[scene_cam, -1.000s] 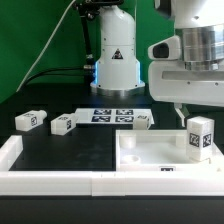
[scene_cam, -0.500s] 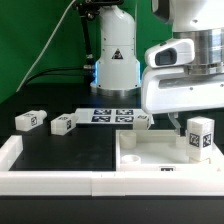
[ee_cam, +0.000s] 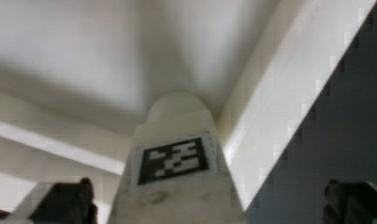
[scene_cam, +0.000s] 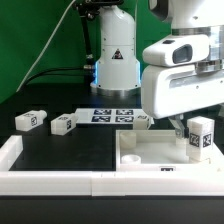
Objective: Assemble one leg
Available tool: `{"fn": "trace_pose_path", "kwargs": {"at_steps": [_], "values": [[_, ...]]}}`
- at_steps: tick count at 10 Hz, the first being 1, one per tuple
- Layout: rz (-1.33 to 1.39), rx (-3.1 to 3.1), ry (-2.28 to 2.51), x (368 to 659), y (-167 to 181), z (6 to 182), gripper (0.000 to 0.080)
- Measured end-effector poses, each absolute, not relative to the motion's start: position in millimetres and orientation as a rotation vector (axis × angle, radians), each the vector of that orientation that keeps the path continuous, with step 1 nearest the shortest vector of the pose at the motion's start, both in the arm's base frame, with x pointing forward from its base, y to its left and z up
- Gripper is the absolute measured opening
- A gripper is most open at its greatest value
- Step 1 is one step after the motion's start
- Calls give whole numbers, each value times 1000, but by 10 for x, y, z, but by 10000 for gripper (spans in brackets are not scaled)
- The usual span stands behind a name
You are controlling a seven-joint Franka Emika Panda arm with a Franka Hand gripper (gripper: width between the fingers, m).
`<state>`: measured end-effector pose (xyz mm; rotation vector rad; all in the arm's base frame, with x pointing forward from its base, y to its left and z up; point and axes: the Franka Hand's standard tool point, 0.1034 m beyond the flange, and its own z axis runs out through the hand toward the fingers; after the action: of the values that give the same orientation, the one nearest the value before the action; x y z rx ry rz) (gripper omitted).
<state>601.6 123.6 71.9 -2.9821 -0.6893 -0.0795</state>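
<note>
A leg (scene_cam: 200, 137), a white oblong block with a tag, stands upright on the large flat white square piece (scene_cam: 150, 152) at the exterior view's right. My gripper (scene_cam: 186, 124) hangs low right beside and over it. In the wrist view the leg (ee_cam: 176, 150) rises between my two dark fingertips (ee_cam: 69, 203), with the gripper (ee_cam: 211, 205) open around it. A gap shows between the leg and the far finger. Three more legs lie on the black table (scene_cam: 28, 120), (scene_cam: 62, 124), (scene_cam: 143, 120).
The marker board (scene_cam: 112, 115) lies at the back middle in front of the robot base (scene_cam: 115, 60). A white raised rim (scene_cam: 60, 181) borders the table's front and left. The flat square piece has a corner hole (scene_cam: 129, 158).
The arm has come down and shifted toward the exterior view's left, so the gripper now sits lower around the upright leg. The leg and the other parts have not moved.
</note>
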Motion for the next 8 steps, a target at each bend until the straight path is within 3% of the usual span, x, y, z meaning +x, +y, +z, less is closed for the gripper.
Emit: {"fn": "trace_pose_path", "kwargs": {"at_steps": [2,3,4,8], "values": [[-78,-2983,-686,6013,1235,714,640],[-78,-2983,-686,6013,1235,713,447],[-79,-2985,-685,6018,1220,713,308],[-80,-3016,-447,6026,1189,712,295]]}}
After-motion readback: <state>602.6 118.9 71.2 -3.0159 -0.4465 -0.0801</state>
